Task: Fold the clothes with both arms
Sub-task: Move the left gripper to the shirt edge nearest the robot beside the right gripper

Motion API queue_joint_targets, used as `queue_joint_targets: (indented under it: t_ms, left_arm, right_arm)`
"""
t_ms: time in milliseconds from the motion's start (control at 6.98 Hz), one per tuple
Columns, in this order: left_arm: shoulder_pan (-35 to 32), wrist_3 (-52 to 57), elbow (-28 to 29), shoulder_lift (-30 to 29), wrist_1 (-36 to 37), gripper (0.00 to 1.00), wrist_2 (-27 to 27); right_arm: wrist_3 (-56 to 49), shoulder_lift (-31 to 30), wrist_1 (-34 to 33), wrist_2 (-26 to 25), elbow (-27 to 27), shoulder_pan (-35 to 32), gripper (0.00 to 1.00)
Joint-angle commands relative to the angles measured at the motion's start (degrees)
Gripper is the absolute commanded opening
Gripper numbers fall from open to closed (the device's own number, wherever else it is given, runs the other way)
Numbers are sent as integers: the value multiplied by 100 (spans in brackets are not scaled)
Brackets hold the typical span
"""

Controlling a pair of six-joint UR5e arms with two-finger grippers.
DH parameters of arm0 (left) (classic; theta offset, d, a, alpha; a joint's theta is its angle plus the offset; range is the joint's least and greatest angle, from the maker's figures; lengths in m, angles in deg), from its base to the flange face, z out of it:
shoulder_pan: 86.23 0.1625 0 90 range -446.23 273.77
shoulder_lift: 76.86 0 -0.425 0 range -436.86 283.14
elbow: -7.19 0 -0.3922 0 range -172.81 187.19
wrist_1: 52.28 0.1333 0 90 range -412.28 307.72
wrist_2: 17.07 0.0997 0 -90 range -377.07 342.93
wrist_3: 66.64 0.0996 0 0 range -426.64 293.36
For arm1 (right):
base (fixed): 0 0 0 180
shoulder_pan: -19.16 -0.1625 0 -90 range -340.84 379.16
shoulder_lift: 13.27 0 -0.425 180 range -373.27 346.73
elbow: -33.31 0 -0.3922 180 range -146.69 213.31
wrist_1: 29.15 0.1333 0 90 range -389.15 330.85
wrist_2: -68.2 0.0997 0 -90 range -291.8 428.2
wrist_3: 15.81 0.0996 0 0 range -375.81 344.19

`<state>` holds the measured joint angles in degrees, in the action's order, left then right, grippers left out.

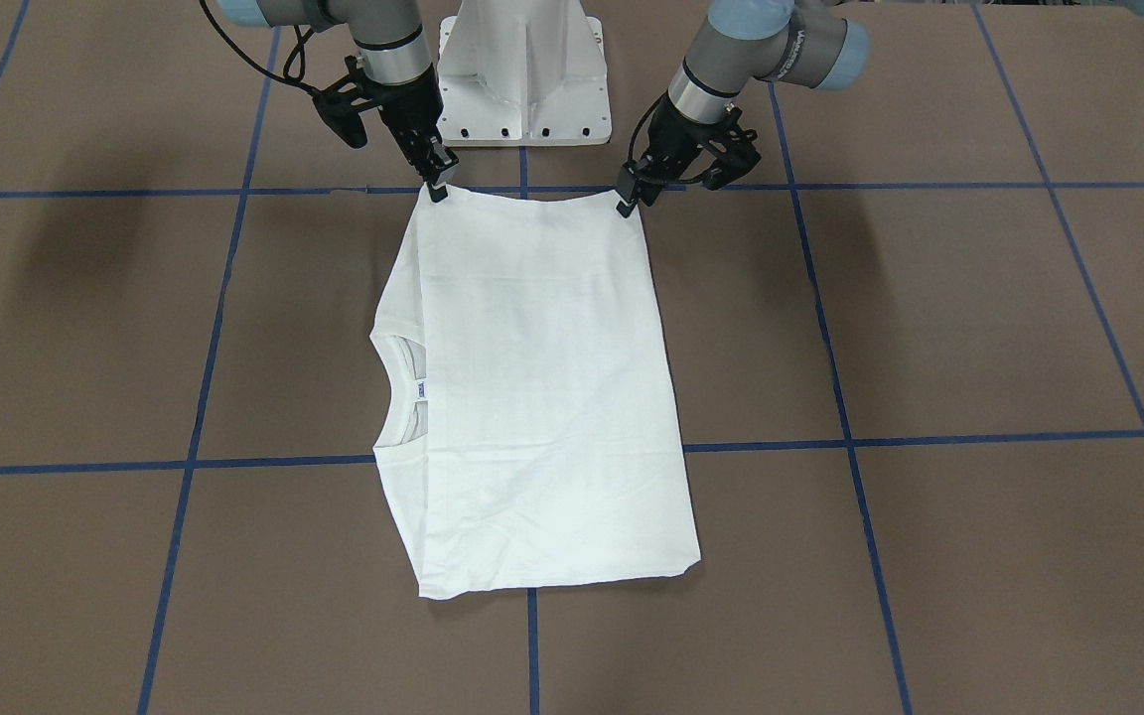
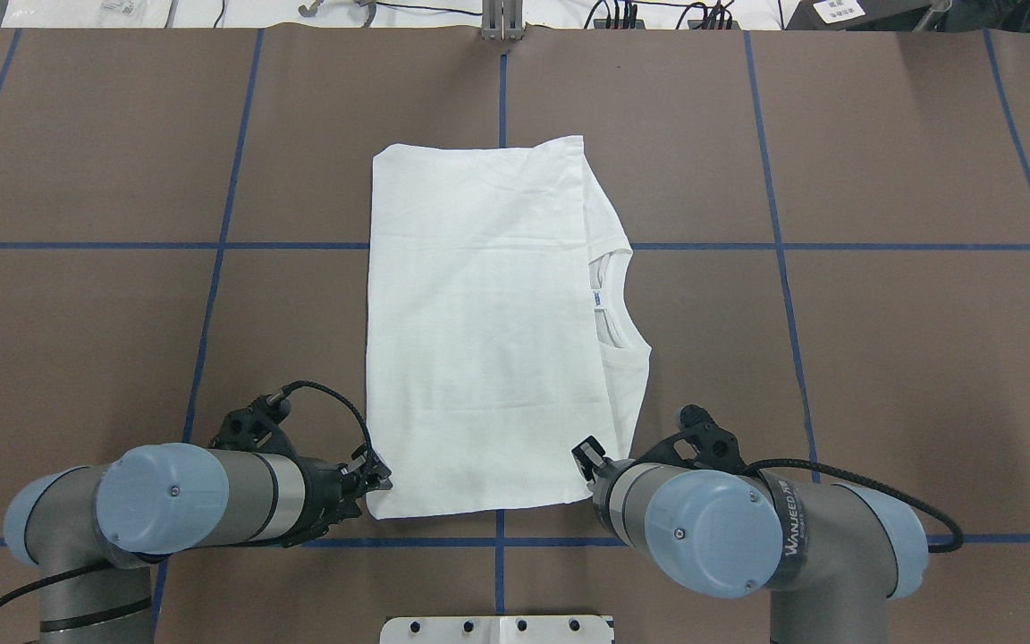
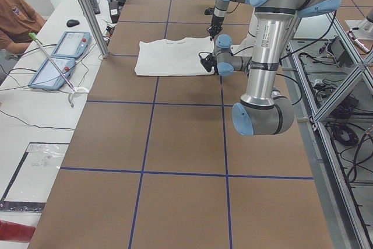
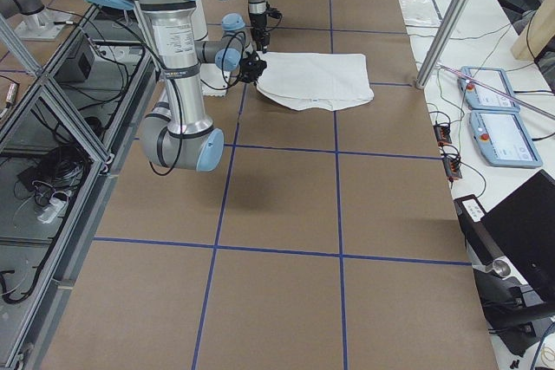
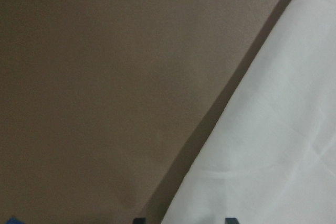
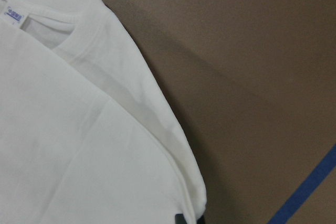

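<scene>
Folded T-shirt on the gridded worktop, a pincer at each near corner

The brown worktop (image 2: 882,358), crossed by blue tape lines (image 2: 774,241), carried the smooth white T-shirt (image 2: 479,340), long axis running away from the robot, ribbed neck (image 2: 613,304) pointing right; right pincer (image 1: 436,184) pinched a near corner, left pincer was half open at the other.

Even, bright light from above leaves soft arm shadows on the table (image 1: 929,328) in the front view, the shirt (image 1: 542,397) nearly washed out to flat white, the left wrist view dim and blurred, the right wrist view sharper with a dark shadow beside the cloth.
</scene>
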<state>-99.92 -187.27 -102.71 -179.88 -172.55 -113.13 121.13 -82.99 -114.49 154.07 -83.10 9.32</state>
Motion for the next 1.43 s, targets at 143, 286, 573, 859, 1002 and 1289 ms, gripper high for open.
queue_joint_targets:
  t_ms: [143,286,573,859,1002,1289]
  left_arm:
    - [138,-4,4,1,3,55,0]
    - [199,-4,4,1,3,55,9]
    - [209,-126,4,1,3,33,9]
    - [217,-303,-5,1,3,0,9]
    - [209,-303,-40,-8,3,0,9]
    - [200,-312,-223,9,12,0,9]
  right_arm:
    - [0,-7,0,0,-4,0,0]
    - [0,-7,0,0,-4,0,0]
    - [0,-7,0,0,-4,0,0]
    - [0,-7,0,0,-4,0,0]
    - [0,-15,0,0,-4,-9,0]
    - [9,-15,0,-35,-4,78,0]
